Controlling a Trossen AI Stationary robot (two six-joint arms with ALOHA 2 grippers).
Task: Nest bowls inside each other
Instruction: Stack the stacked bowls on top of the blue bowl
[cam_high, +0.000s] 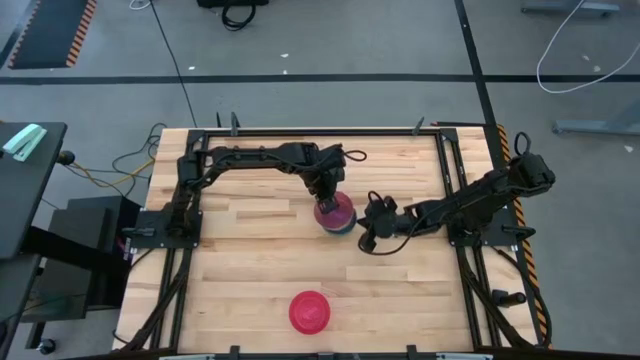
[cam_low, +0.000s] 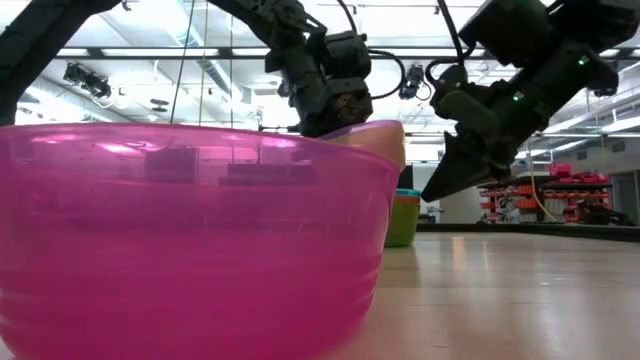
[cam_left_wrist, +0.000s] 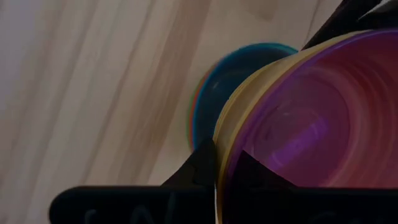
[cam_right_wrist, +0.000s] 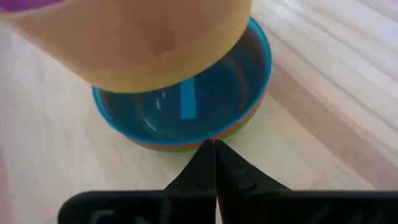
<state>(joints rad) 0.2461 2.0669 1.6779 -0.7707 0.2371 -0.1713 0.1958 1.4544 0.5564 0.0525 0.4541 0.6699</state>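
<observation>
The left pincer (cam_left_wrist: 214, 158) gripped the purple-and-yellow bowls' (cam_left_wrist: 311, 106) rim above the teal stack (cam_right_wrist: 186, 112); centring before release seemed wise. The right pincer (cam_right_wrist: 214, 149), closed and empty, waited at three o'clock.

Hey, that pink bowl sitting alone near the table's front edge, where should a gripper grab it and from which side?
Pinch the pink bowl by its rim from straight above, one finger inside the wall, one outside. It stands upright, mouth open, and its round body looks too wide for a side pinch. The left gripper holds the yellow bowl that way.
</observation>
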